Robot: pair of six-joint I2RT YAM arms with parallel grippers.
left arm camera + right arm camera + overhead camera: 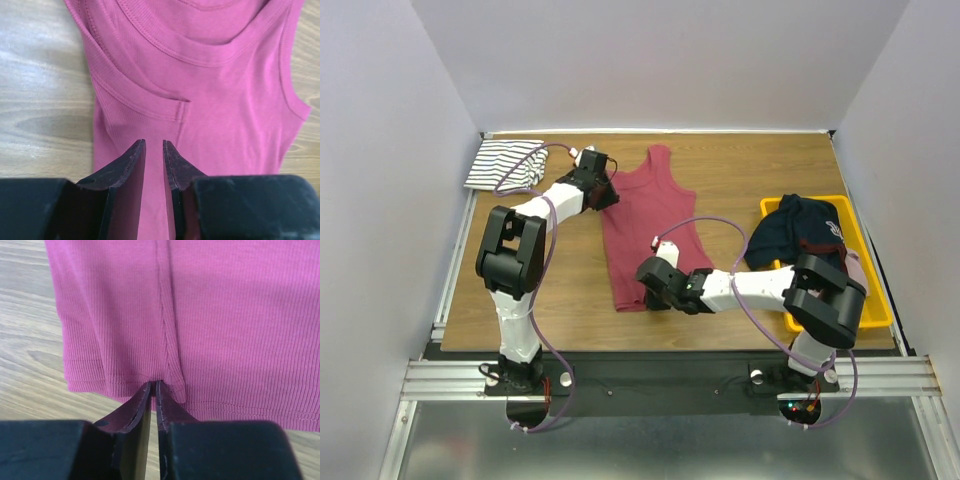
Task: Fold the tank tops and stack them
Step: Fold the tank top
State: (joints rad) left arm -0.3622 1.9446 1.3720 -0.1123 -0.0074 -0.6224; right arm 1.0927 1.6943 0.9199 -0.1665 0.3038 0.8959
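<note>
You've got the striped top folded beyond your left gripper, while the red top has its left side folded in, right gripper pinching its hem, left grip unclear.

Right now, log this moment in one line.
red tank top: left side folded in | left gripper: narrow over shoulder, grip unclear | right gripper: pinching bottom hem | striped tank top: folded, far-left corner

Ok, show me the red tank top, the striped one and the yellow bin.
red tank top (645,230): top view, middle of its body.
striped tank top (500,163): top view, middle of the cloth.
yellow bin (772,208): top view, far left corner of its rim.
</note>
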